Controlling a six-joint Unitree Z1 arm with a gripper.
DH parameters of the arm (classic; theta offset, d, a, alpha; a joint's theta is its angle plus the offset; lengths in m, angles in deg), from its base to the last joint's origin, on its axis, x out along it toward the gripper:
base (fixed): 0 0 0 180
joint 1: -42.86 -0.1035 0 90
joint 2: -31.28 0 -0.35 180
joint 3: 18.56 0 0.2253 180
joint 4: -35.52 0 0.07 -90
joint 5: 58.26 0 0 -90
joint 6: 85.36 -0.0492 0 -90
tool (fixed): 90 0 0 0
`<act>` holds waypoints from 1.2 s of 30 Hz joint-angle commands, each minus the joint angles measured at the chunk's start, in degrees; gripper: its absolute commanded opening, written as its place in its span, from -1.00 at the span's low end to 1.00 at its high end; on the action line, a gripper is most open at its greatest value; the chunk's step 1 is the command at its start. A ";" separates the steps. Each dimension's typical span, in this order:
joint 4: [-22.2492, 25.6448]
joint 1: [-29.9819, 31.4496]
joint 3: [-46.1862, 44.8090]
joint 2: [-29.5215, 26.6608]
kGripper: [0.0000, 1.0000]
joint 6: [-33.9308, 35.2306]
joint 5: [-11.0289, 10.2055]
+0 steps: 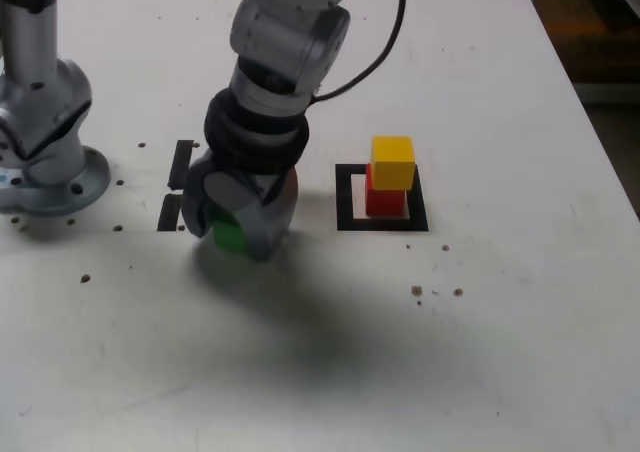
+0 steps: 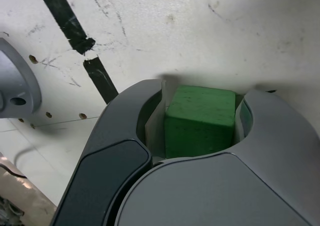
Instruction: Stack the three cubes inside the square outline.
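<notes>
The green cube (image 1: 232, 235) sits on the white table to the exterior view's left of the square outline (image 1: 349, 218). My gripper (image 1: 230, 237) reaches down over it, one jaw on each side. In the wrist view the jaws stand against the two sides of the green cube (image 2: 200, 118), so the gripper (image 2: 202, 93) is shut on it. Inside the outline the red cube (image 1: 385, 201) stands with the yellow cube (image 1: 393, 162) on top, turned slightly askew. The cube's underside is hidden, so I cannot tell whether it rests on the table.
Two short black strips (image 1: 181, 163) (image 1: 170, 212) lie just to the exterior view's left of the gripper, also seen as strips (image 2: 65, 16) in the wrist view. The arm's grey base (image 1: 45, 162) stands at far left. Small dark specks (image 1: 416, 291) dot the table. The table edge (image 1: 600, 122) runs down the right.
</notes>
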State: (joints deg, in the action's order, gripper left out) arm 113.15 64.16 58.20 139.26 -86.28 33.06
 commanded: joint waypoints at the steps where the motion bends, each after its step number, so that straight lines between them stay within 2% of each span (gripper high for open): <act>1: 1.34 -0.29 0.01 -2.04 -0.70 0.27 -0.15; 5: 4.52 -0.54 0.65 -4.56 -0.80 1.16 -0.72; 8: 9.85 -0.69 4.13 -5.64 -0.81 2.57 -1.09; 13: 24.10 -2.20 18.90 -6.07 -0.81 5.91 -2.58; 16: 29.11 -4.02 28.55 -5.69 -0.81 7.28 -3.20; 20: 30.69 -6.24 39.72 -4.69 -0.83 8.41 -4.40; 24: 30.79 -7.72 45.17 -2.90 -0.89 8.66 -5.97; 29: 30.86 -8.84 47.26 0.25 -0.91 8.54 -5.50; 36: 30.94 -9.89 45.58 1.51 -0.91 8.06 -5.44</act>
State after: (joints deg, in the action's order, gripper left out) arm 143.36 54.48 103.86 140.40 -78.02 27.68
